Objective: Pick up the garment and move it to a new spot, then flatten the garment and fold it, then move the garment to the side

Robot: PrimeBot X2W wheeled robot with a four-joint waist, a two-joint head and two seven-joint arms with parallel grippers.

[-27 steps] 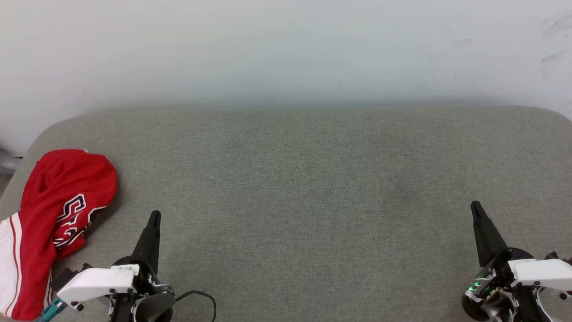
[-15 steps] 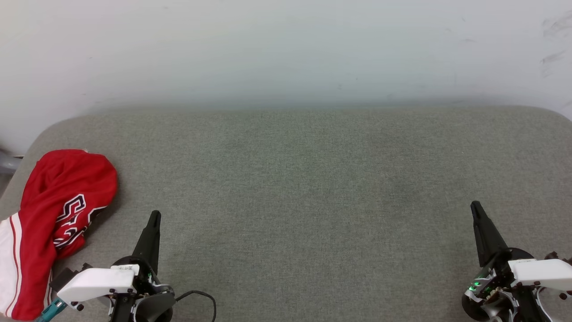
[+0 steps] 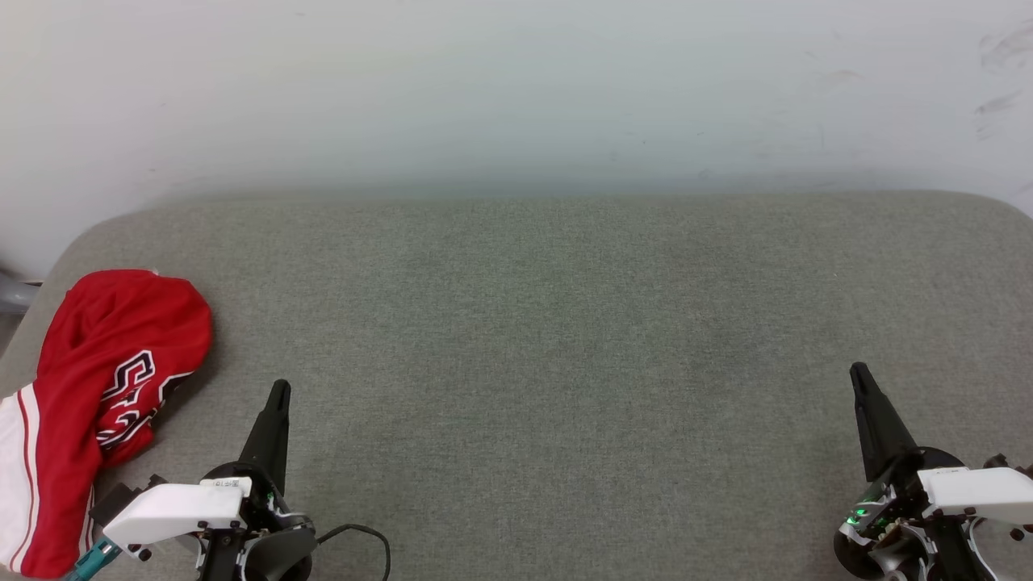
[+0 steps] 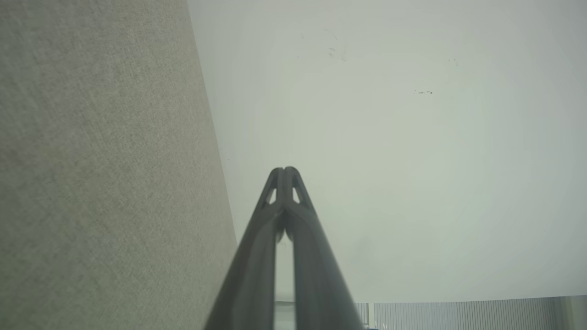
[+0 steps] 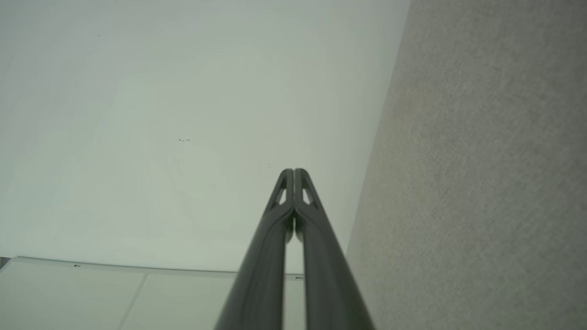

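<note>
Fingers of the left gripper [image 3: 278, 389] are pressed together with nothing between them, pointing up over the grey fabric tabletop [image 3: 565, 363], and those of the right gripper [image 3: 857, 371] are likewise closed and empty at the lower right. The garment [image 3: 105, 379] lies crumpled at the tabletop's left edge, near the left gripper but apart from it, red with a white sleeve; its black-and-white outlined lettering is creased and cannot be read

head view looks down on the cushion [image 3: 565, 363]; wrist views skim it (close) toward the wall [image 4: 412, 160].
</note>
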